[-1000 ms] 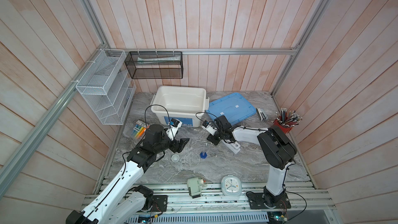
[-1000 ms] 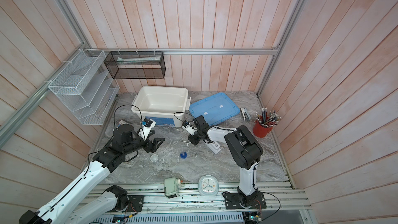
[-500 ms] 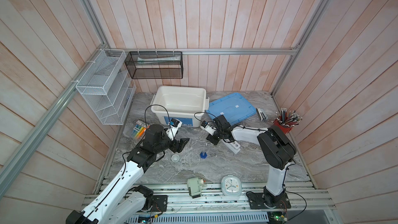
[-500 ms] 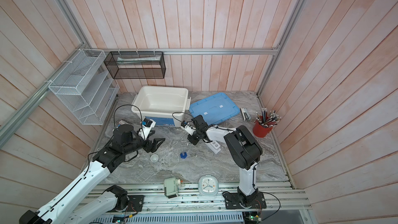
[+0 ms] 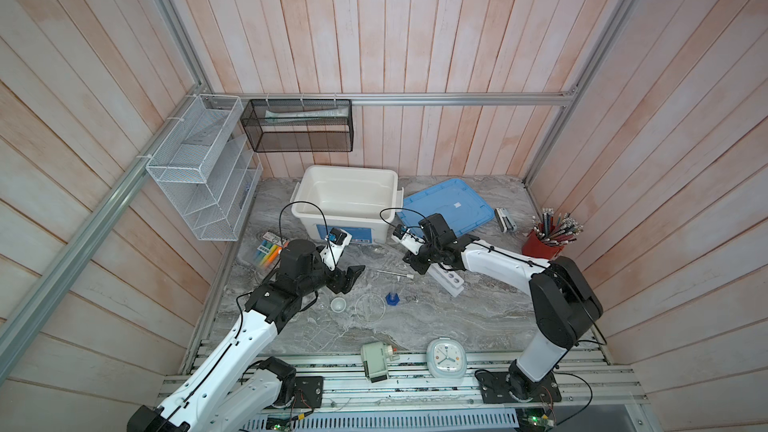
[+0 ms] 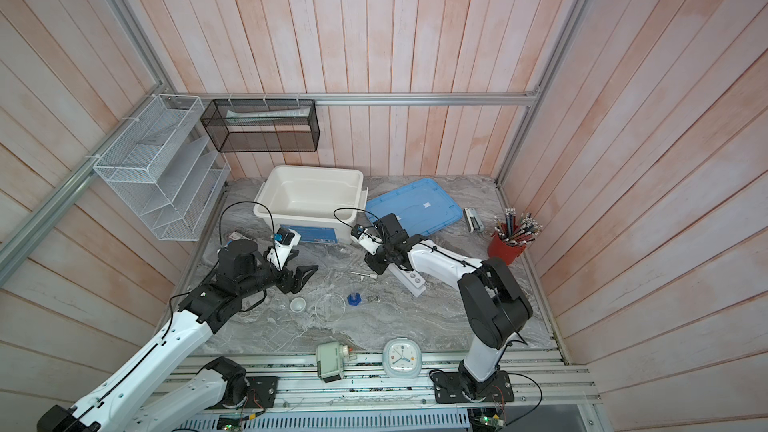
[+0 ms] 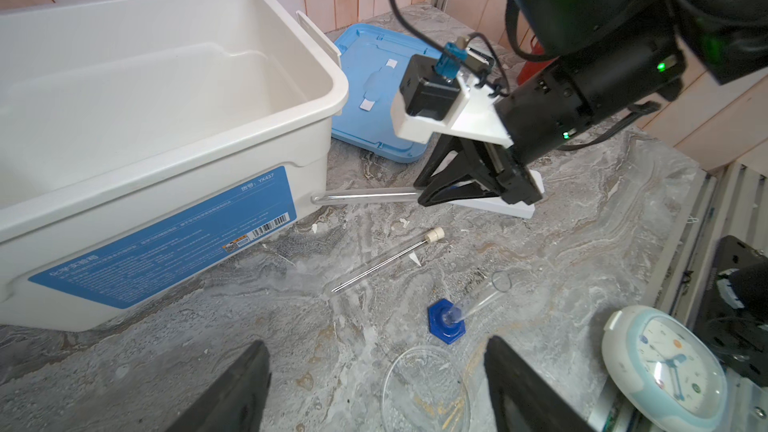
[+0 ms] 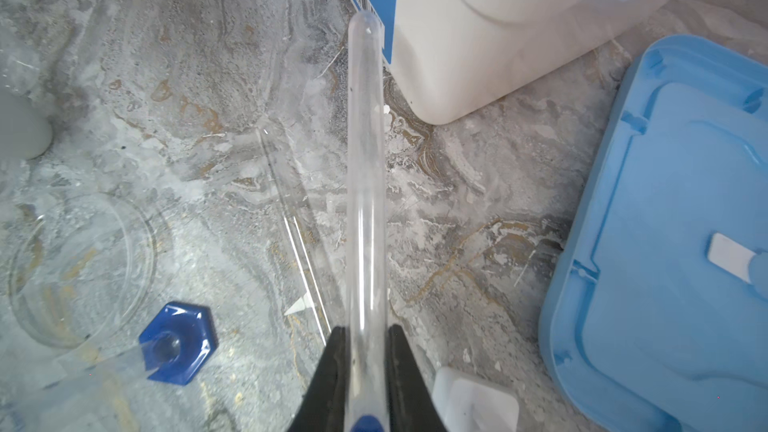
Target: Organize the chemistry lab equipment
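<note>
In both top views, your right tool point(image 5: 415, 268) is sitting low over the table point(image 5: 469, 326) at the end of the white six-hole rack point(image 5: 451, 282). Your left tool point(image 5: 348, 279) is hanging spread wide and empty near the small clear cup point(image 5: 338, 305). The held tube is too faint to make out there. The white-capped tube point(image 5: 395, 274) is lying flat between the two tools, with the round dish point(image 5: 370, 307) and the blue-based cylinder point(image 5: 392, 299) near it.

In the left wrist view, the right tool is clamping the blue-capped tube point(image 7: 365, 197) at its capped end. The tube is jutting out roughly level, and its rounded tip is reaching the lower corner of the white bin point(image 7: 324, 151). You cannot tell whether they are touching.

In the right wrist view, the jaws are pinching the tube just above the blue cap.

The tube is probably going to feel light, stiff and slick, and it looks thin-walled and brittle. Holding it by the end is leaving a long free length, so a twist could swing the tip into the bin or let it slip. A grip nearer the middle may be steadier. The rack, the blue lid point(image 8: 665, 243) and the loose tube are crowding your path.
</note>
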Controlling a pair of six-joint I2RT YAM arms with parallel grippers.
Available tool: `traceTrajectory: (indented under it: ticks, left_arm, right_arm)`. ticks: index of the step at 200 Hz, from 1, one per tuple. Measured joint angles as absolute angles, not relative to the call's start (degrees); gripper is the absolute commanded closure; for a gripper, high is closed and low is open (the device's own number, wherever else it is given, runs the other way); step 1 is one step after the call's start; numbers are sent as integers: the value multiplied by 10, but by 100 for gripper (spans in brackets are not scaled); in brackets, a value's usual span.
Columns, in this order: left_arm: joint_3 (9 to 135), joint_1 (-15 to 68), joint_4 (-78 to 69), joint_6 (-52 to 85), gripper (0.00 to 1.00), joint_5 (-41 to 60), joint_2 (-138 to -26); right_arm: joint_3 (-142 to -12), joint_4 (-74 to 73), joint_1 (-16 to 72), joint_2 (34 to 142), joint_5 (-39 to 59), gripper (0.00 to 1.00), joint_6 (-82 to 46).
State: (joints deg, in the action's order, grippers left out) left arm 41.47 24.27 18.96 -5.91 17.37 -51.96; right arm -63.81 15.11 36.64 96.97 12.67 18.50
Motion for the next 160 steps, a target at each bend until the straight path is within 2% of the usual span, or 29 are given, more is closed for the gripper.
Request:
traceTrajectory:
  ticks: [44,93,136,160]
  left_arm:
    - [444,286,202,-133,17,81,-524]
    - [438,366,194,-294,17,-58,-500]
    - [416,419,162,-420,17,-164,-499]
    - [394,449,119,-489,21,-219,-516]
  right_arm:
    - [-638,204,367,898,128,87,187]
    - [-638,224,375,811,138,87,182]
    - [-651,253,397,797,149,87,181]
    - [-677,282,409,799,155,87,181]
